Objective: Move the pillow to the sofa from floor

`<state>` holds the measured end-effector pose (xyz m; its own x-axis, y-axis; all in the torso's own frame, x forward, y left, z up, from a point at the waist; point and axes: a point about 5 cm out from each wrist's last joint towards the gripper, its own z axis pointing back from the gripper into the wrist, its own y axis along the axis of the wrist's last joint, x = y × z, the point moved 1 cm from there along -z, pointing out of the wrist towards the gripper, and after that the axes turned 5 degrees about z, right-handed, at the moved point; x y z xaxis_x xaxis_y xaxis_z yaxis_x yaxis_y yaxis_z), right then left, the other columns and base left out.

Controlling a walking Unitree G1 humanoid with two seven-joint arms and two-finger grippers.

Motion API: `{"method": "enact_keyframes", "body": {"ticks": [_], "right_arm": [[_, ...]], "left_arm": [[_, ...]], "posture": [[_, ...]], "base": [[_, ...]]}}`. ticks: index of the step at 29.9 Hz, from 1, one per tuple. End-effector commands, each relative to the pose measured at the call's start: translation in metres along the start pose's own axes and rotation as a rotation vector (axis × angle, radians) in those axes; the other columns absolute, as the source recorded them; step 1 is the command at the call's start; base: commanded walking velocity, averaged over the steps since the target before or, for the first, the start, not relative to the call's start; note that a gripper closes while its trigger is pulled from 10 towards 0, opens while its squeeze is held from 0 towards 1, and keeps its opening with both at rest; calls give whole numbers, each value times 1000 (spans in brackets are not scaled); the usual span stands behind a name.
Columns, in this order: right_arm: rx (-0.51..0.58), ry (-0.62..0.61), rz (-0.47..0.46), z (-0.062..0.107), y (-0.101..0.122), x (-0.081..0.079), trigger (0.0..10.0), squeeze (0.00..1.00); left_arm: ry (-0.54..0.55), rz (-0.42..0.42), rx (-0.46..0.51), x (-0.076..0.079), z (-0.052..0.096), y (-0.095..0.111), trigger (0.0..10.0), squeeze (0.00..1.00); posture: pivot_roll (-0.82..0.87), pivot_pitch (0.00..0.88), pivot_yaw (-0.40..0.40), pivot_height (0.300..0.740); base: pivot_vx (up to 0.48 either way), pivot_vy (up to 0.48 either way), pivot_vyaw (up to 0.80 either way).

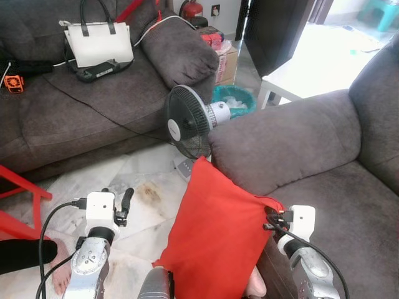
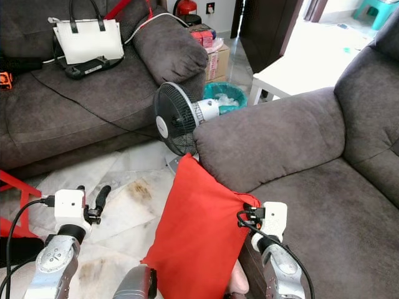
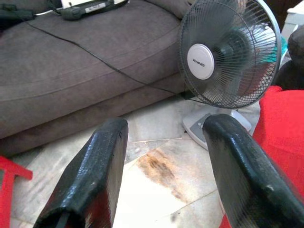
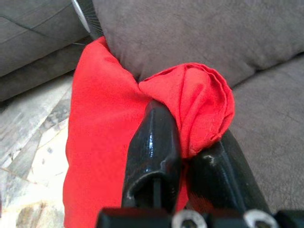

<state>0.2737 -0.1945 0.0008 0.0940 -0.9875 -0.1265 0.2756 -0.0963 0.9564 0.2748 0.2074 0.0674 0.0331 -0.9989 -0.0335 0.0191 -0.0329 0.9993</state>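
Pale marble floor (image 1: 146,187), brownish stain near fan. Grey couch (image 1: 75,106) at back left, white handbag (image 1: 100,40) on seat. Black fan (image 1: 187,121) on floor between couches. Teal bin (image 1: 234,99) behind fan. Bright daylight over white table (image 1: 293,81), far right.

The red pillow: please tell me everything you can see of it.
The red pillow is plain soft cloth, square, standing tilted on one corner. Its upper corner leans on the grey sofa's armrest. Its right corner is bunched and pinched in the shut right claw, at the sofa seat's edge. The black table fan stands just behind it. The open left claw is beside it, apart.
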Motion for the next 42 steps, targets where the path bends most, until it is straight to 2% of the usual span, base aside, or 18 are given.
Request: {"method": "enact_keyframes", "body": {"ticks": [1, 12, 18, 42], "right_arm": [[125, -59, 11, -5, 30, 16, 10000, 0], [124, -58, 12, -7, 30, 15, 10000, 0], [125, -62, 13, -7, 30, 15, 10000, 0], [121, -64, 2, -8, 30, 14, 10000, 0]], "left_arm": [[-4, -7, -16, -1, 1, -1, 10000, 0], [-3, -10, -18, -2, 1, -2, 10000, 0], [-6, -10, -20, -2, 2, -2, 10000, 0], [0, -6, -28, -2, 4, -4, 10000, 0]], "posture": [[164, 53, -69, 672], [167, 50, -69, 703], [169, 51, -68, 740], [171, 60, -74, 740]], "base": [[0, 0, 0], [0, 0, 0], [0, 0, 0], [0, 0, 0]]}}
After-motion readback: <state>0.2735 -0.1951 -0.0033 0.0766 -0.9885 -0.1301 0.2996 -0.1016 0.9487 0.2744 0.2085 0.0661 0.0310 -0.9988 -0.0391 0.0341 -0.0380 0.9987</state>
